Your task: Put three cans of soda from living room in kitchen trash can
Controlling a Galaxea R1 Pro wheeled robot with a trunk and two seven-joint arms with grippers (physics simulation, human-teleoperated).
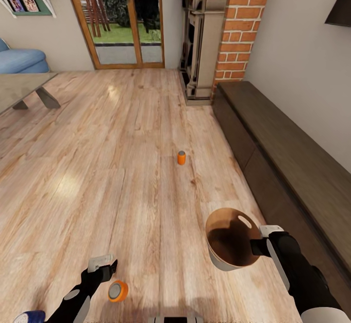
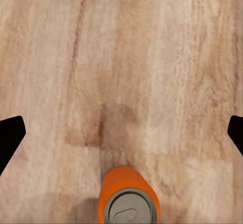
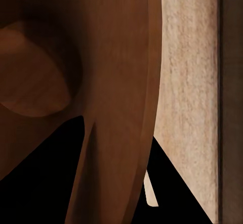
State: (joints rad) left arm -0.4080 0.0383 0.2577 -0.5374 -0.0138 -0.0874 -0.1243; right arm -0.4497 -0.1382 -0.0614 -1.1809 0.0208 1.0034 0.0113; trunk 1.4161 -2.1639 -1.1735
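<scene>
One orange can of soda (image 1: 117,291) stands on the plank floor just beside my left gripper (image 1: 104,266). In the left wrist view this can (image 2: 128,199) shows its silver top, short of the wide-apart fingertips (image 2: 11,137) of the open gripper (image 2: 121,135). A second orange can (image 1: 181,158) stands upright on the floor farther ahead. My right gripper (image 1: 259,246) is shut on the rim of the trash can (image 1: 229,259), holding it above the floor with its brown inside and oval hand-hole facing up. The right wrist view shows its brown wall (image 3: 116,82) between the jaws.
A long dark low cabinet (image 1: 292,157) runs along the right wall. A fireplace (image 1: 202,35) and brick column (image 1: 243,26) stand ahead right. The coffee table (image 1: 22,89) and blue sofa (image 1: 22,60) are far left. Glass doors (image 1: 122,21) lie ahead.
</scene>
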